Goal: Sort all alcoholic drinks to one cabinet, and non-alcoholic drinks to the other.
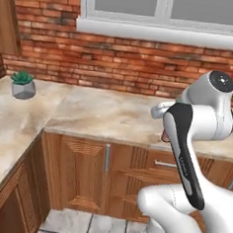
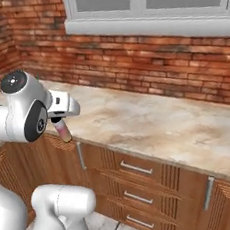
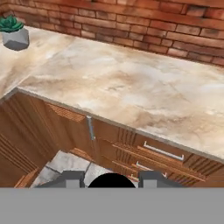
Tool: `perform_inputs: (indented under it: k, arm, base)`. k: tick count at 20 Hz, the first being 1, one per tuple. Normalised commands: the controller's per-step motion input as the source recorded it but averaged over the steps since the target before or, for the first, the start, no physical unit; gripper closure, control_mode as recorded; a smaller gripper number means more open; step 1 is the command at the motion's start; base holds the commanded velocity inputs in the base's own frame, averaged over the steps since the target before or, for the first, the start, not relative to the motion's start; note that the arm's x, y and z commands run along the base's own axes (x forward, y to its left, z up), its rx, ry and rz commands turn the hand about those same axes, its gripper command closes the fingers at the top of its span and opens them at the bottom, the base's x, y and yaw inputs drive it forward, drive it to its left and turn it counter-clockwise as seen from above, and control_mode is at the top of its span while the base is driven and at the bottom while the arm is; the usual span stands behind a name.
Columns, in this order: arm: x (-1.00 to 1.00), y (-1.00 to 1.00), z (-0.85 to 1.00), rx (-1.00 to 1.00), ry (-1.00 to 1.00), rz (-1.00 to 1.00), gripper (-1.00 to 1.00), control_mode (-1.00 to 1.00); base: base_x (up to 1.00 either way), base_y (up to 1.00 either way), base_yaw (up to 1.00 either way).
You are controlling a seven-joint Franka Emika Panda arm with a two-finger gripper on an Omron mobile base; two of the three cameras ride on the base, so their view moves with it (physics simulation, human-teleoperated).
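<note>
So right now my fingers (image 2: pixel 63 128) are closed on a pink bottle (image 2: pixel 63 130), gripping it up near the top. From the right base view it hangs down below my hand, a bit tilted, just off the front edge of the table (image 2: pixel 152 118) and up in the air, not touching the marble. From the left base view only a sliver of pink (image 1: pixel 164 137) peeks out behind my forearm, right at that same front edge. In the hand view the black cap (image 3: pixel 112 180) sits as a dark round shape between my two finger tips (image 3: pixel 72 178), so the gap is narrow, only as wide as the bottle.

Everything else relative to the table: the brick wall (image 2: pixel 146 58) runs along its back, with a window sill (image 2: pixel 148 27) above that. Wood drawers with silver handles (image 2: pixel 136 168) sit under its front edge, and a door with a vertical bar handle (image 1: pixel 107 158) is below it too. A small potted plant (image 1: pixel 23 85) in a grey pot stands on the table's far left stretch, well apart from my bottle. The marble top bends round a corner on that side.
</note>
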Motion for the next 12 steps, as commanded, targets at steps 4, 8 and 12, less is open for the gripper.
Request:
perform_inputs:
  k: [4, 8, 12]
  arm:
    - [0.00, 0.00, 0.00, 0.00, 0.00, 0.00, 1.00, 1.00]
    - [0.00, 0.00, 0.00, 0.00, 0.00, 0.00, 1.00, 1.00]
    - [0.00, 0.00, 0.00, 0.00, 0.00, 0.00, 1.00, 1.00]
  base:
    - [0.00, 0.00, -0.72]
    - [0.00, 0.00, -0.73]
    - [0.00, 0.00, -0.76]
